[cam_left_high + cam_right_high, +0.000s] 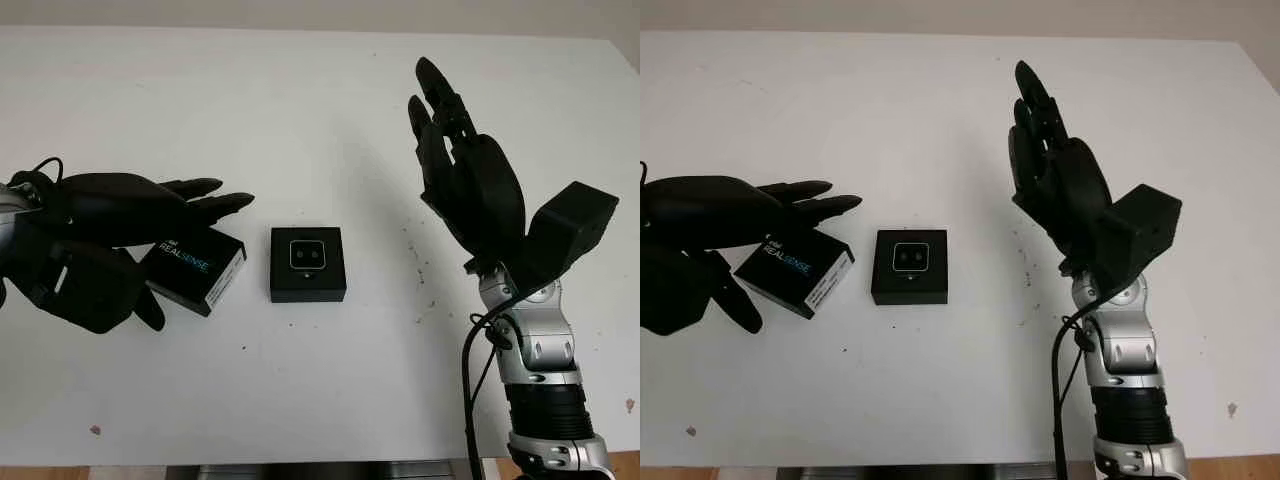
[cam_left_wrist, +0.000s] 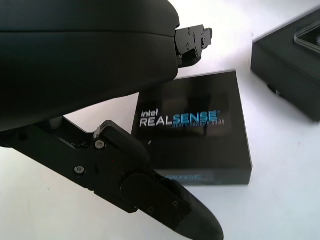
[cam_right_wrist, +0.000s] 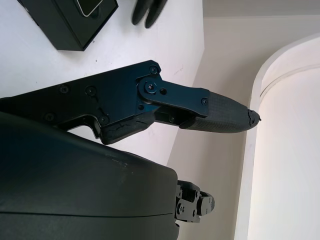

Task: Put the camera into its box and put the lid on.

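Observation:
A black open box (image 1: 308, 285) sits at the table's middle with the small camera (image 1: 307, 256) lying in it, lens side up. To its left lies the black lid (image 1: 795, 270) printed "RealSense", turned at an angle. My left hand (image 1: 198, 258) is around the lid: its fingers (image 2: 192, 40) reach over the far edge and its thumb (image 2: 150, 190) stands along the near side, uncurled. The lid (image 2: 200, 130) looks flat on the table. My right hand (image 1: 445, 150) is open, raised above the table to the right of the box, holding nothing.
The white table (image 1: 300, 100) has bare room behind the box and between the box and my right arm. Its front edge runs along the bottom of the head views. A corner of the box (image 3: 70, 20) shows at the top left of the right wrist view.

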You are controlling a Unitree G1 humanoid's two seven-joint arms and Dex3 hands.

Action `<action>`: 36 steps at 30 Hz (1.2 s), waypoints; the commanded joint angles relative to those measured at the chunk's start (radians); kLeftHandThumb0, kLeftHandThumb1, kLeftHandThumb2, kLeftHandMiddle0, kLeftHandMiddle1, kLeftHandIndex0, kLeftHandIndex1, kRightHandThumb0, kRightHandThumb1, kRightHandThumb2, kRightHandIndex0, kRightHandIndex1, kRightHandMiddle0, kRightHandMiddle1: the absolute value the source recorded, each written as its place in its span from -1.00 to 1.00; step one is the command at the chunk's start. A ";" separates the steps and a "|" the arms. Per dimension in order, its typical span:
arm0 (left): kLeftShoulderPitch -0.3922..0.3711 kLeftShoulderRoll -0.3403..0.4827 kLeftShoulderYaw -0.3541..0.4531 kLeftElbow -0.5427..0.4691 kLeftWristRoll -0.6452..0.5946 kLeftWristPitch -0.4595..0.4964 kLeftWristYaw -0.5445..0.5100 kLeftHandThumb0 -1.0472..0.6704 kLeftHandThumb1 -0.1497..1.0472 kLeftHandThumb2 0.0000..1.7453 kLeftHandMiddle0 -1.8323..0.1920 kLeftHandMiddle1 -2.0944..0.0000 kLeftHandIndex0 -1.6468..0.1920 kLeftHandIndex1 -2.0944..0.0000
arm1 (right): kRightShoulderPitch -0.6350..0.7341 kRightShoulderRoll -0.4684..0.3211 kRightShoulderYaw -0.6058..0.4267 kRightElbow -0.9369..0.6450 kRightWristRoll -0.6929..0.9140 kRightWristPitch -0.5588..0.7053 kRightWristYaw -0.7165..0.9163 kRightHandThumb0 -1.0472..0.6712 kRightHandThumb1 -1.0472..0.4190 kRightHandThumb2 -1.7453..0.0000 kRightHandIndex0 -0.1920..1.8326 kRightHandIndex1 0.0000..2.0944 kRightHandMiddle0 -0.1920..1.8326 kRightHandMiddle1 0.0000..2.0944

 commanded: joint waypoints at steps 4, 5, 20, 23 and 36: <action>-0.017 0.016 -0.028 -0.001 0.065 -0.028 0.001 -0.71 0.56 -0.94 0.99 0.99 0.99 0.98 | -0.001 0.001 -0.006 0.000 -0.004 -0.016 -0.004 -0.63 -1.00 0.23 -0.91 -0.96 -0.98 -0.81; -0.014 0.014 -0.030 -0.004 0.077 -0.026 0.003 -0.70 0.55 -0.94 0.99 0.98 0.98 0.98 | 0.001 0.000 -0.005 -0.004 -0.004 -0.014 -0.003 -0.63 -1.00 0.23 -0.91 -0.96 -0.98 -0.81; 0.071 -0.054 -0.002 0.139 0.171 -0.138 0.427 -0.45 0.91 -0.90 0.57 0.81 0.59 0.79 | 0.023 -0.006 -0.006 -0.019 -0.015 -0.014 0.001 -0.61 -1.00 0.26 -0.91 -0.95 -0.94 -0.83; 0.082 -0.059 -0.004 0.145 0.193 -0.147 0.477 -0.36 0.99 -0.88 0.58 -0.66 0.43 0.31 | 0.023 -0.006 -0.006 -0.019 -0.018 -0.015 0.002 -0.61 -1.00 0.28 -0.91 -0.95 -0.94 -0.83; 0.126 -0.051 0.000 0.077 0.214 -0.087 0.467 -0.37 1.00 -0.61 -0.20 -1.00 0.29 -1.00 | 0.027 -0.004 -0.005 -0.018 -0.030 -0.033 0.008 -0.57 -1.00 0.30 -0.91 -0.95 -0.93 -0.85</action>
